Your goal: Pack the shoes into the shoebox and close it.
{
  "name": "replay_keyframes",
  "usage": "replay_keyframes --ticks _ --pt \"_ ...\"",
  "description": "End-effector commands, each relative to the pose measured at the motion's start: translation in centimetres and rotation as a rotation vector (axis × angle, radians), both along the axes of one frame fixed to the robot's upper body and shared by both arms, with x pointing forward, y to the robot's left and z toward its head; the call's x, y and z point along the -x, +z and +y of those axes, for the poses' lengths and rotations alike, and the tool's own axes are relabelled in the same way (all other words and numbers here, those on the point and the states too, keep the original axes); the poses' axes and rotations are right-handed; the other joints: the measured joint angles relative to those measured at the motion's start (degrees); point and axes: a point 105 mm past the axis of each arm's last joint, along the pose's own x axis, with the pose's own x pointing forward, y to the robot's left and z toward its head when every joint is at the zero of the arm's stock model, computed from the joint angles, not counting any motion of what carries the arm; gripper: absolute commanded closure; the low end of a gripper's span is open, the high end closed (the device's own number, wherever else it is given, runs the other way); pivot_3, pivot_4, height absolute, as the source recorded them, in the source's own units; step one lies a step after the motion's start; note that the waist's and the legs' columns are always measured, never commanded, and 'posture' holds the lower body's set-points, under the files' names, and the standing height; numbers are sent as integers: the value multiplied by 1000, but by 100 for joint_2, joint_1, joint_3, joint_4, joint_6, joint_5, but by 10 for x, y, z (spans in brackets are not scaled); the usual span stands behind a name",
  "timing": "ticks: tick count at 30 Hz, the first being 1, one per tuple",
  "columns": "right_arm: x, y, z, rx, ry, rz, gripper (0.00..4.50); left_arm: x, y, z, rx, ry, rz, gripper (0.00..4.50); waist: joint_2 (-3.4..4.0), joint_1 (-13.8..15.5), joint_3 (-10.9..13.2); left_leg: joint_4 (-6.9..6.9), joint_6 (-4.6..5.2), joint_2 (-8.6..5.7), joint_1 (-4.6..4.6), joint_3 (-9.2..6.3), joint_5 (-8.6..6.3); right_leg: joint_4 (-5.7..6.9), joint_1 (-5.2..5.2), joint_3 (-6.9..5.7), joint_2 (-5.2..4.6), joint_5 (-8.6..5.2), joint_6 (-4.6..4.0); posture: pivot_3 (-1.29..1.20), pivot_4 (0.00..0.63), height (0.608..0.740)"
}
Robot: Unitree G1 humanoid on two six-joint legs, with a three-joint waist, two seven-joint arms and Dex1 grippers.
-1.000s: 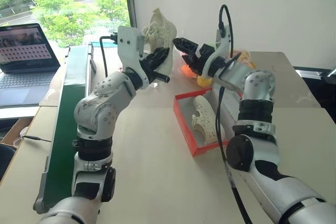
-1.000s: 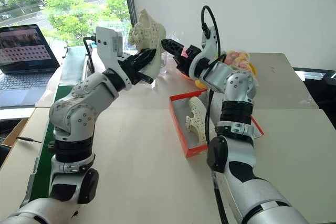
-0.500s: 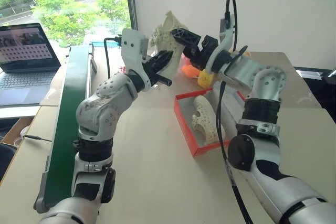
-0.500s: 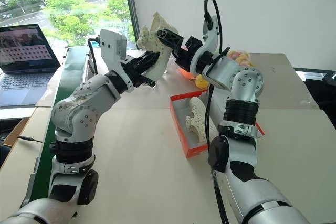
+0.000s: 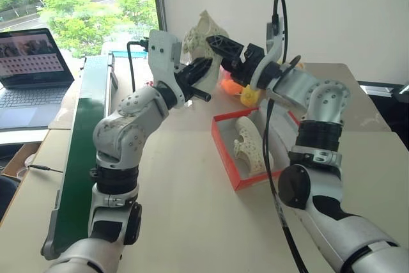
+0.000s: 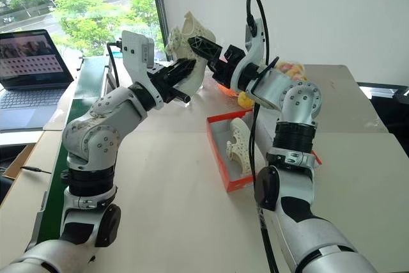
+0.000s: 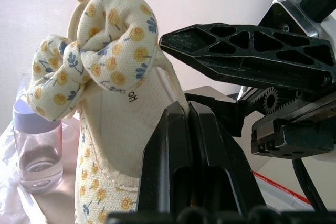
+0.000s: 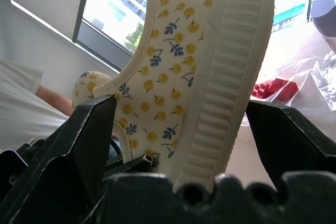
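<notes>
One shoe point(image 5: 203, 35), cream with a yellow flower print, a bow and a ribbed pale sole, hangs in the air above the table's far side. My left gripper point(image 7: 189, 109) is shut on the rim of its opening. My right gripper point(image 5: 220, 48) is open, one finger on each side of the same shoe point(image 8: 205, 72), with a gap showing beside the sole. The other shoe point(image 5: 249, 148) lies on its side inside the red shoebox point(image 5: 223, 155), which stands open on the table below my right arm. My right arm hides most of the box's lid.
A bag of colourful toys point(image 5: 246, 94) lies just behind the box. A clear bottle point(image 7: 34, 150) stands near the held shoe. A long green strip point(image 5: 80, 151) runs along the table's left side, with a laptop point(image 5: 32, 68) beyond it. A person's arm point(image 8: 52, 100) shows behind.
My right gripper has risen and swung left from beside the shoe to straddle it. My left gripper has kept its grip and stayed nearly in place.
</notes>
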Motion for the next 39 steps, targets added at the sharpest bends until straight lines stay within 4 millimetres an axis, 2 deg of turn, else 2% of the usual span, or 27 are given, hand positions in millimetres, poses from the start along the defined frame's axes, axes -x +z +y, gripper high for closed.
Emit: replay_keyframes --ticks 1,6,8,10,19,22,26,29,32,35,39 --pt "4 9 9 -25 44 -46 1018 8 25 -3 16 -21 -91 4500 0 1 0 0 0 0 0 0 0 0 0 0 0 0 0 0 150 740" --pt "3 8 13 -31 57 -42 2815 9 27 -1 18 -12 -95 4500 0 2 0 1 0 0 0 0 0 0 0 -1 0 0 0 0 150 740" --pt "3 9 14 -33 63 -45 3365 8 26 1 17 -5 -93 4500 0 0 0 1 0 0 -1 0 0 1 0 0 0 0 1 0 150 740" --pt "3 9 15 -35 69 -46 3677 8 25 2 15 0 -92 4500 0 0 0 1 1 0 -1 0 0 2 0 0 0 1 1 0 150 740" --pt "2 9 15 -11 54 -60 3908 7 20 5 -6 12 -73 4500 0 -2 0 1 2 0 -1 0 -1 2 0 0 0 1 1 0 150 740" --pt "0 14 4 12 10 -81 3908 10 16 21 4 12 -34 3627 0 -21 0 1 1 0 0 0 -1 3 0 0 0 1 1 0 150 740" --pt "-2 23 -12 31 -36 -103 3908 9 5 34 -56 46 2 2144 1 -8 0 1 1 1 0 -1 0 5 -2 0 1 1 1 0 150 740" --pt "1 30 -26 60 -66 -116 3908 17 -4 38 -131 -25 29 1061 1 6 0 3 1 -2 -1 0 0 3 0 0 -1 1 1 0 150 740" --pt "6 30 -36 125 -70 -123 3908 23 -12 44 -237 -65 30 1061 2 2 1 4 3 -2 -2 1 -2 2 0 0 -2 1 2 0 150 740" --pt "14 19 -50 270 -73 -113 3908 27 -21 51 -331 -113 38 1061 2 5 1 1 4 -1 -6 1 -2 0 -5 -1 0 0 2 0 150 740" --pt "28 1 -68 481 -53 -104 3908 39 -35 49 -462 -235 57 1061 2 16 1 -1 8 -2 -7 1 -5 -4 -6 -2 -1 -3 6 0 150 740"
